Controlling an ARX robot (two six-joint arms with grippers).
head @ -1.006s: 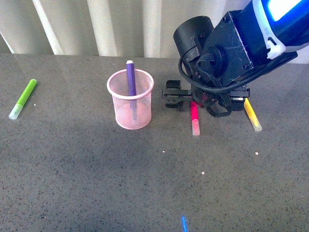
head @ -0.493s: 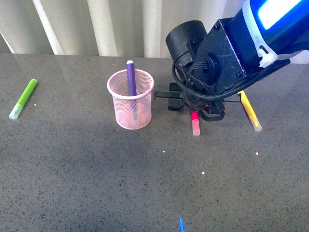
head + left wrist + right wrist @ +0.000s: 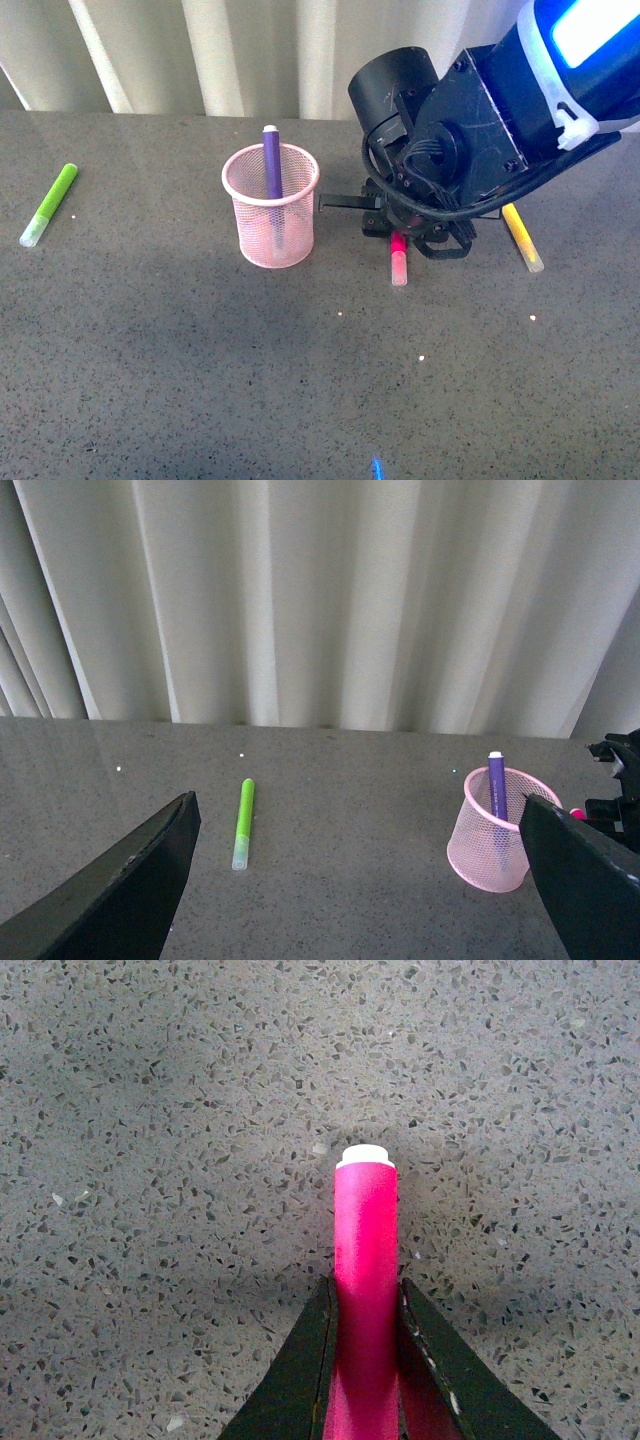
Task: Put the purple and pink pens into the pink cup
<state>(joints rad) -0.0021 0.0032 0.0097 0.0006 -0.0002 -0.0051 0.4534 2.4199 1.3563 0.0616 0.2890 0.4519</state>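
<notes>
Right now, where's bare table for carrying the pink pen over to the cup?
Bare: the near table before cup and pink pen, and the stretch between green marker and cup. Crowded around the right gripper, beside the yellow marker.

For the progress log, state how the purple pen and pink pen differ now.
Purple pen stands nearly upright inside the cup; pink pen lies low outside it, on or just above the table. Purple pen is free of any gripper; pink pen is pinched by the right gripper. Both are markers.
</notes>
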